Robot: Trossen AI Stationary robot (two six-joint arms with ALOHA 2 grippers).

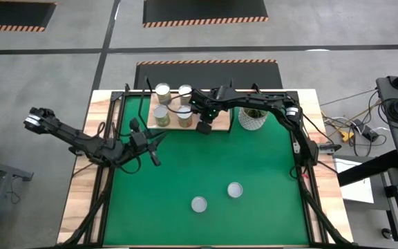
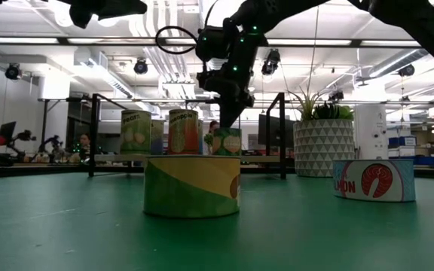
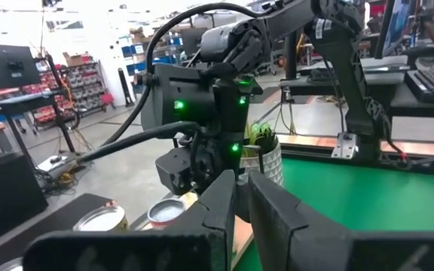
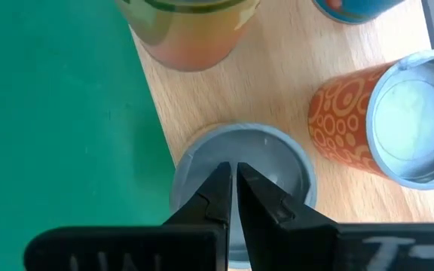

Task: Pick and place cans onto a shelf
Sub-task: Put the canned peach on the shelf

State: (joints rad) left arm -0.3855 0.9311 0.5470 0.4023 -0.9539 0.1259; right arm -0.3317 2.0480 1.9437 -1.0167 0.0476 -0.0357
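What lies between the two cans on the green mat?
Nothing; between the two cans the high view shows only bare green mat.

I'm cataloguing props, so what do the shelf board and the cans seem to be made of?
The shelf board looks like light, matte wood: pale grain shows. The cans look like metal tins with dull silver lids, rolled rims and printed, probably paper, labels. The plant pot seems white ceramic or plastic with a triangle pattern.

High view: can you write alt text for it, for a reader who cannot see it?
Seen from above, the right gripper, jaws shut, hangs at the front edge of the light-wood shelf holding several silver-topped cans. The left gripper, also shut, waits over the green mat, where two more silver-topped cans stand.
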